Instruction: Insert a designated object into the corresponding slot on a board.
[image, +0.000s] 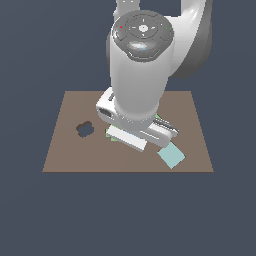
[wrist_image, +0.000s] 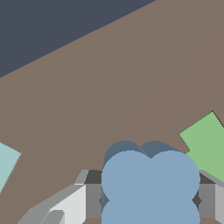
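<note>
While the arm's bulk hides the grasp in the exterior view, the wrist view shows the claw (wrist_image: 150, 201) closed around the lobed blue block (wrist_image: 150, 183), one finger on each side. That block sits low on the brown board (image: 70, 150) near the frame's centre, beside the green cross (wrist_image: 206, 144) and the pale-teal square (image: 171, 156). Its cloud-shaped slot (image: 85, 129) lies well apart at the board's left, so I judge a carry comes next.

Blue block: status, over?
Gripper straddling the blue block, closure unconfirmed. Slot open toward the exterior view's left. Green cross beside the block.
</note>
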